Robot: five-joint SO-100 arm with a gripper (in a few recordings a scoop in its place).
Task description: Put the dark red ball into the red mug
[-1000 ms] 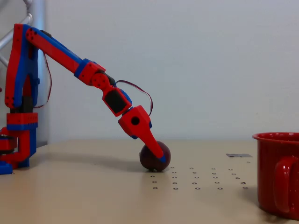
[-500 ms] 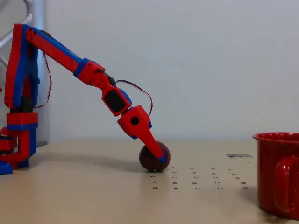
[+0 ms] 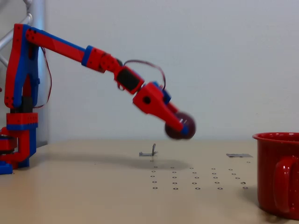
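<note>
Against a plain pale wall, above a tan table (image 3: pixel 93 196), the small glossy dark red ball (image 3: pixel 179 127) rides clamped in your red-and-blue gripper (image 3: pixel 183 128), clear of the surface. The pickup looks done. Left for you: carry it right to the large glossy red mug (image 3: pixel 279 172), well apart, and release.

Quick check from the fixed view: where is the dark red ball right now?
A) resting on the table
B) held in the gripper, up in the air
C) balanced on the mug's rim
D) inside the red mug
B: the gripper is shut on the dark red ball, clear above the table and left of the red mug.
</note>
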